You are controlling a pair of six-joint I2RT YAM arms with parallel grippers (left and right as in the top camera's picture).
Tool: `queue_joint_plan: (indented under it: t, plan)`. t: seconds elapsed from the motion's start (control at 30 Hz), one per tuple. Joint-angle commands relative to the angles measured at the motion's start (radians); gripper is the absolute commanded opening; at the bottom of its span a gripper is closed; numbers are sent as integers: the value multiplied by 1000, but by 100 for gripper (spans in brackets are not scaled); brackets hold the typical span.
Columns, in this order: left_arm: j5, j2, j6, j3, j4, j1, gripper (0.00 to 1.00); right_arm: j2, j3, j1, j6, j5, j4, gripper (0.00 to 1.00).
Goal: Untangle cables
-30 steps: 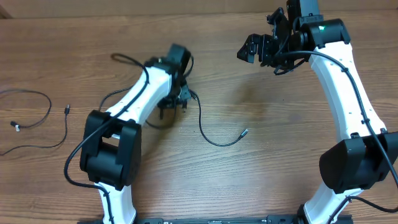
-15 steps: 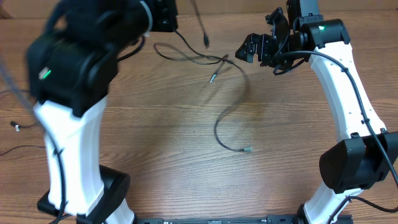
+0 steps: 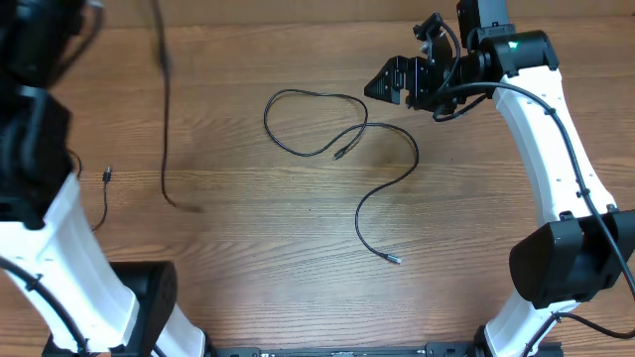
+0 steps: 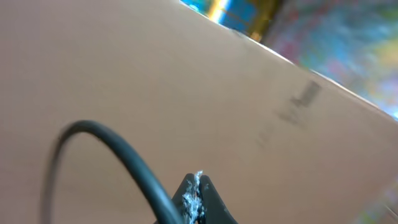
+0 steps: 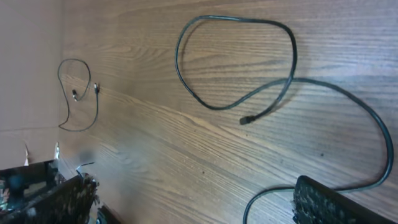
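Overhead, I find the looped cable (image 3: 265, 117) lying free mid-surface (image 3: 248, 288). The left end effector (image 4: 198, 198) appears pinched on the lifted cable (image 3: 163, 119). The right end effector (image 3: 392, 81) hovers, open and empty. Separation is in hand. Next, lay the lifted cable well apart.

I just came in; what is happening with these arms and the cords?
Two robot arms are sorting out thin black cables on a wooden table. The left arm is raised high, and one cable hangs from it, apparently pinched in the left end effector. A second cable lies in a loose loop mid-table. The right end effector hovers open beside that loop, holding nothing.
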Motion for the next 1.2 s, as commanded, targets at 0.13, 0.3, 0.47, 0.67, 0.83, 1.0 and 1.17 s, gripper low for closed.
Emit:
queue_joint_plan:
  t: [0.13, 0.3, 0.47, 0.67, 0.83, 1.0, 1.17]
  plan:
    - [-205, 21, -53, -34, -64, 296, 4, -26, 13, -1, -12, 31, -11, 100]
    - [-550, 119, -58, -97, -175, 377, 4, -26, 13, -1, -12, 105, -77, 100]
    - [-569, 259, -101, -217, -225, 450, 9, -26, 13, -1, -12, 131, -105, 100]
    - [-499, 385, -105, -265, -296, 500, 100, -26, 13, -2, -12, 198, -131, 100]
    - [-213, 372, -33, -264, -308, 465, 100, -26, 13, -13, -12, 206, -114, 100]
    - [-8, 376, 43, -266, -420, 344, 100, -26, 13, -64, -11, 205, -120, 100]
    - [-11, 399, 33, -334, -560, 150, 94, -26, 13, -96, -11, 206, -134, 100]
